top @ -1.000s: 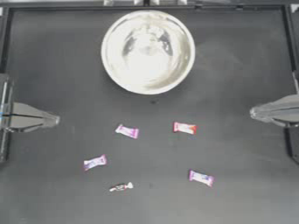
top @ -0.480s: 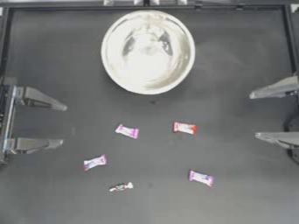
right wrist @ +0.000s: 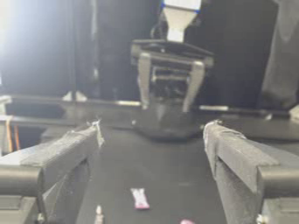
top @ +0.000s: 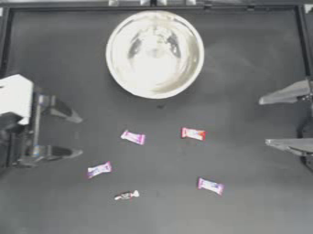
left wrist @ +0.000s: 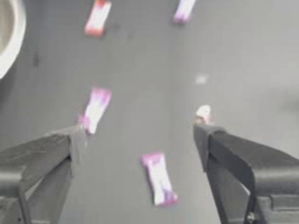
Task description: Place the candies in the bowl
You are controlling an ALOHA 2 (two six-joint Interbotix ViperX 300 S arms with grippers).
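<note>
Five wrapped candies (top: 132,137) lie scattered on the dark table (top: 55,55) below the shiny whitish metal bowl (top: 154,54), between the wide-open left gripper (top: 76,135) and wide-open right gripper (top: 264,121), both empty.

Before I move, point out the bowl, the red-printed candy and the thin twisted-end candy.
bowl (top: 122,73): top view, on its left inner wall.
red-printed candy (top: 193,133): top view, middle of the wrapper.
thin twisted-end candy (top: 126,195): top view, middle of its body.
</note>
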